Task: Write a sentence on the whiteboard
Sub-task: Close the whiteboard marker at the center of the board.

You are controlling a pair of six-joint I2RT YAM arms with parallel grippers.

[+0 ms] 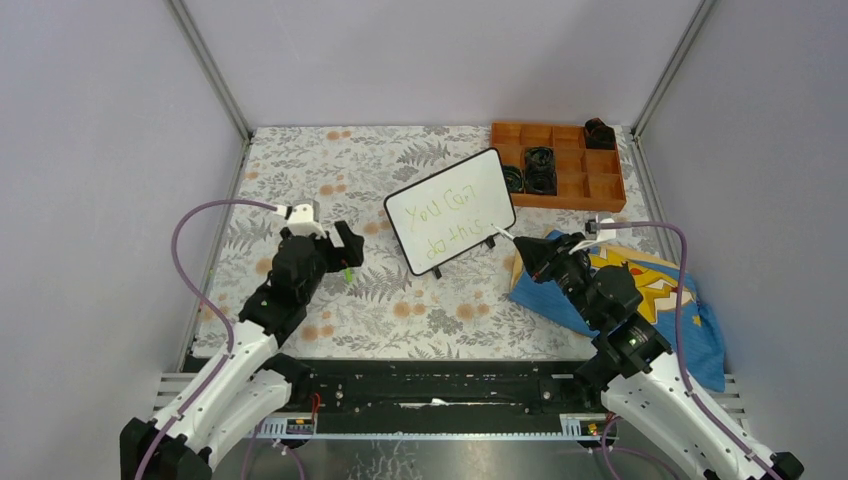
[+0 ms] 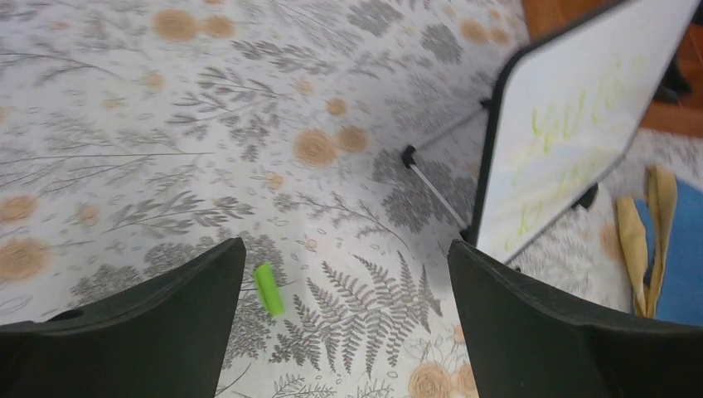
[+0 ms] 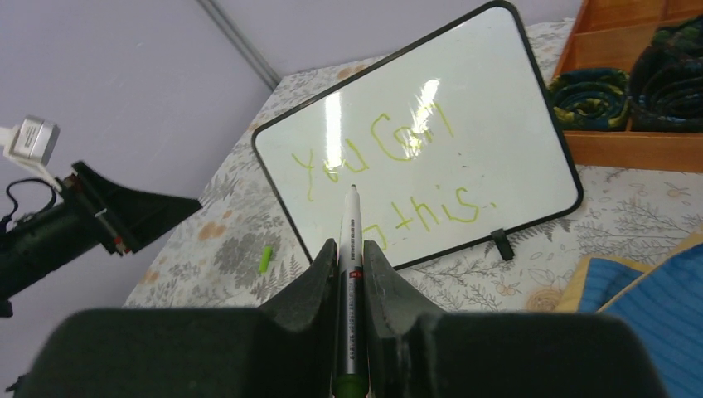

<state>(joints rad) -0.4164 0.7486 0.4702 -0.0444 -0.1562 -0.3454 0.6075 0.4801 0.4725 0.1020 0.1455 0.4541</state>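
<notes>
**Green words on the board**

The whiteboard (image 3: pixel 497 108), white with a thin black frame and small feet, stands just ahead of the right pincer (image 3: pixel 350 249), which pinches a pen (image 3: pixel 351 215). The sentence (image 3: pixel 398 145) runs green in two lines. The left pincer (image 2: pixel 346 249) is spread, with the board to its right.

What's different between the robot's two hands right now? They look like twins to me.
The left hand is open and empty; the right hand is shut on a marker. The left hand hangs over the tablecloth, with a green cap lying below it; the right hand aims its marker at the whiteboard, though whether the tip touches is unclear. Both are black with two fingers.
</notes>
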